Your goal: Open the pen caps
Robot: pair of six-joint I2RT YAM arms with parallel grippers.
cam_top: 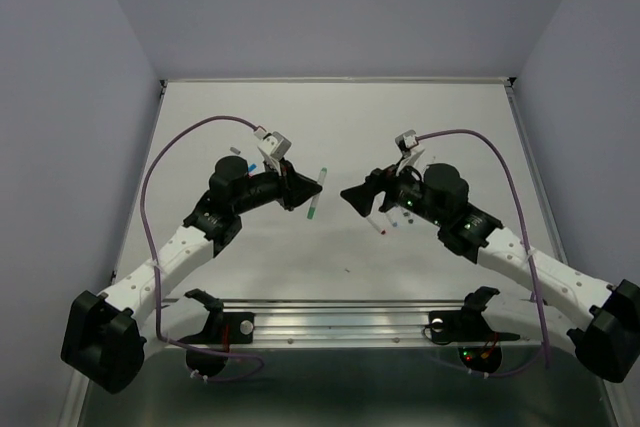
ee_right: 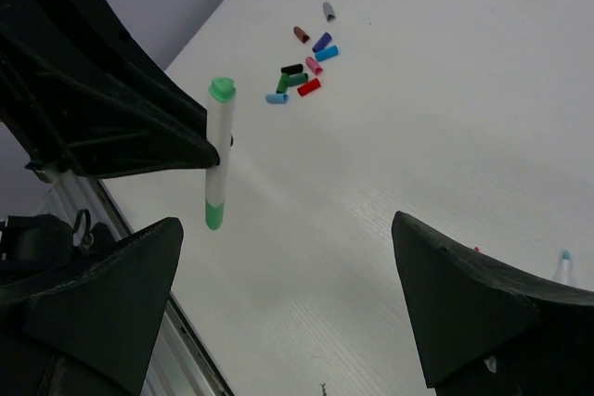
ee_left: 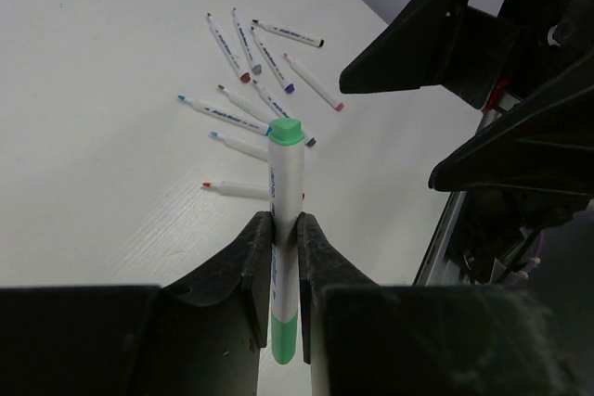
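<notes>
My left gripper [ee_left: 284, 229] is shut on a white pen [ee_left: 286, 192] and holds it upright above the table. The pen has a green cap [ee_left: 286, 130] on its lower end and a green top end. It also shows in the top view [cam_top: 317, 192] and in the right wrist view [ee_right: 218, 150]. My right gripper [ee_right: 288, 294] is open and empty, its fingers wide apart, a short way to the right of the pen [cam_top: 352, 197]. Several loose pen caps [ee_right: 302, 71] in red, green, blue, purple, pink and grey lie in a cluster on the table.
Several uncapped white pens [ee_left: 260, 71] lie scattered on the table under my right arm; a few show in the top view [cam_top: 380, 225]. A metal rail [cam_top: 340, 319] runs along the near edge. Walls enclose the white table [cam_top: 340, 117].
</notes>
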